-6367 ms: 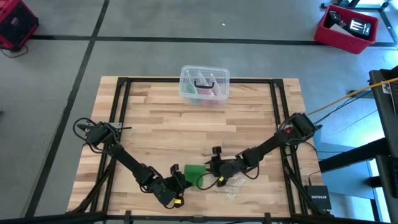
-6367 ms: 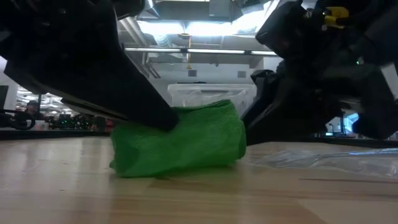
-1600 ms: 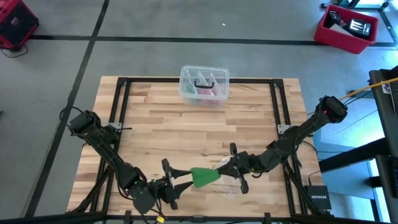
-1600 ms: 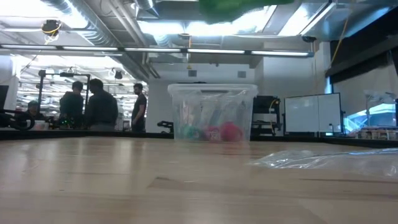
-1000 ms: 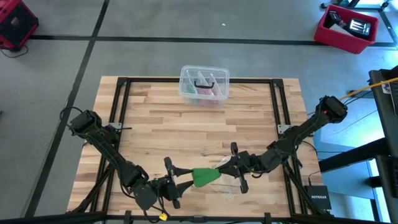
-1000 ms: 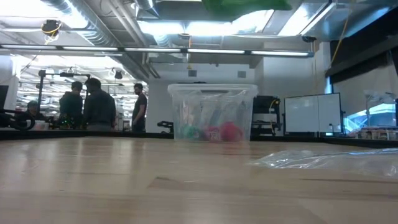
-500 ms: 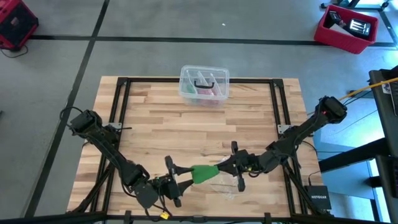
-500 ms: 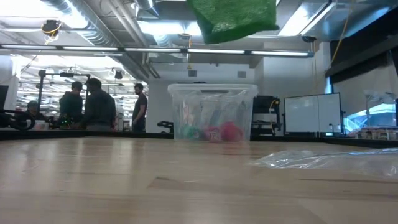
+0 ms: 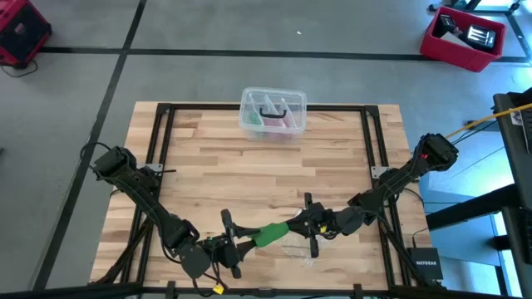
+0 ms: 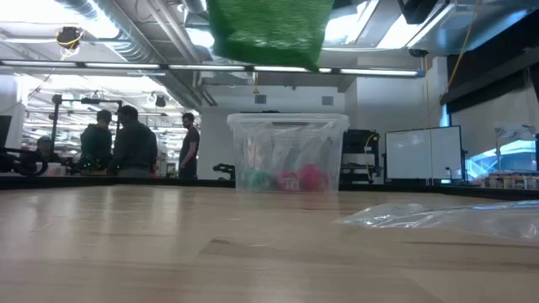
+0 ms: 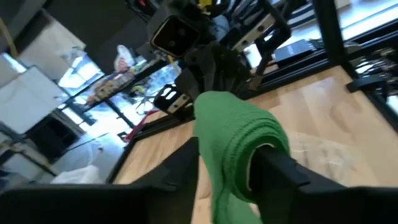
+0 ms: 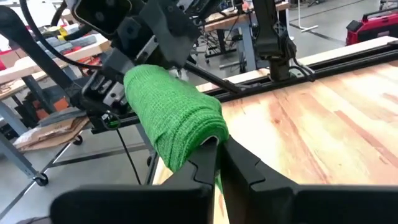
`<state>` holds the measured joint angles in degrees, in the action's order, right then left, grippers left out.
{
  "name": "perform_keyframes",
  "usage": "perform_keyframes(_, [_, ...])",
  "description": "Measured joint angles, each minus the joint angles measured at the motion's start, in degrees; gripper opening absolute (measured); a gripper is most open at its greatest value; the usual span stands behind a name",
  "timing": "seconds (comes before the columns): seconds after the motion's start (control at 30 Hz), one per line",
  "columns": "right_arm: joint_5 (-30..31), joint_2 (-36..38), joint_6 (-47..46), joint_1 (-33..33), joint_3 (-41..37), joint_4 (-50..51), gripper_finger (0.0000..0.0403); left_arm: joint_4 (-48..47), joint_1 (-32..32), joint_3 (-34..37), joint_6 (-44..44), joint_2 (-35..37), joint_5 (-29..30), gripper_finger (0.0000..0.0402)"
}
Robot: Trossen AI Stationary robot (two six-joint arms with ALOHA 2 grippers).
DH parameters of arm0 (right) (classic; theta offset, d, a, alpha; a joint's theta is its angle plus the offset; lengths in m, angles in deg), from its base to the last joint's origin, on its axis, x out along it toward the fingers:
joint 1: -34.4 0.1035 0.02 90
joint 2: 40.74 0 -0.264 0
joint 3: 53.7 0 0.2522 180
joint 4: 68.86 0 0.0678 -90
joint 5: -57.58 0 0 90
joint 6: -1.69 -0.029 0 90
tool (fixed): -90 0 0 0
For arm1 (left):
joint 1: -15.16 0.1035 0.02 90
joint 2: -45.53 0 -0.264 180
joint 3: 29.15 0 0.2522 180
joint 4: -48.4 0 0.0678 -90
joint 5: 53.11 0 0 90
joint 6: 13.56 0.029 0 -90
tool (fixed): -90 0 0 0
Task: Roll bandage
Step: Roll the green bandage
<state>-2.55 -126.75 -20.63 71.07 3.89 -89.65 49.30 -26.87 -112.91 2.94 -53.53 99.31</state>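
Observation:
The bandage (image 9: 268, 235) is a bright green roll, hanging in the air over the table's near middle between my two grippers. It shows at the top of the low view (image 10: 265, 29), well above the wood. My left gripper (image 9: 249, 242) comes from the table's left, with its fingers around the roll's left end (image 11: 239, 146). My right gripper (image 9: 288, 227) comes from the right and is shut on the roll's other end (image 12: 171, 115). My left gripper has the roll's end (image 11: 249, 155) between its two fingers (image 11: 277, 163), one on each side of its round wall. The fingers come about level from the table's left, along the roll. The roll is clear of the table. My right gripper pinches a thin edge of the fabric at the roll's end (image 12: 216, 182) between its two shut fingers (image 12: 244, 165). The fingers come level from the table's right. The roll sticks out beyond them, lifted clear.
A clear plastic box (image 9: 273, 112) with pink and dark items stands at the far edge's middle, also in the low view (image 10: 288, 151). A crumpled clear wrapper (image 9: 303, 251) lies on the wood below the grippers. People stand in the room behind.
My grippers have lifted the roll off the table, and its left end is now between my left gripper's fingers. In the low view the roll has come higher and a little farther right.

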Motion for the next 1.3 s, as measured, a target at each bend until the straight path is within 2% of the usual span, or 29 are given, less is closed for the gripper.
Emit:
perform_keyframes(0.13, [-1.0,-0.6,0.2,0.0,-0.1,-1.1,0.0015,-0.6,0.6,0.0,-1.4,0.0,-3.8,0.0067])
perform_keyframes(0.23, [-1.0,-0.5,1.9,0.1,-0.1,-1.1,0.0024,-0.3,0.6,0.0,-0.8,0.1,-3.2,0.0024])
perform_keyframes(0.3, [-1.4,0.2,3.9,0.2,-0.1,-0.6,0.0032,0.7,0.3,0.0,0.3,0.4,-3.0,0.0012])
perform_keyframes(0.43, [-4.8,4.7,6.0,0.1,0.0,4.0,0.0045,3.5,-0.8,-0.1,1.3,1.4,-1.8,0.0017])
perform_keyframes(0.63, [-12.7,12.5,5.9,0.2,0.1,16.0,0.0050,9.5,-2.5,-0.1,7.1,4.4,-0.9,0.0008])
perform_keyframes(0.83, [-12.9,13.6,6.4,0.0,0.1,17.5,0.0051,10.9,-2.4,-0.1,6.3,5.1,-1.2,0.0017])
perform_keyframes(0.93, [-12.4,13.0,9.4,0.0,0.1,16.2,0.0064,11.9,-2.3,-0.1,5.6,5.3,-1.2,0.0013])
perform_keyframes(1.17, [-6.9,4.0,15.6,0.0,0.0,5.4,0.0157,11.7,-1.3,-0.1,1.2,5.2,-1.8,0.0017])
perform_keyframes(1.3, [-6.9,0.1,19.7,-0.7,0.0,-3.1,0.0188,11.5,-1.4,-0.1,0.6,5.2,-1.8,0.0016])
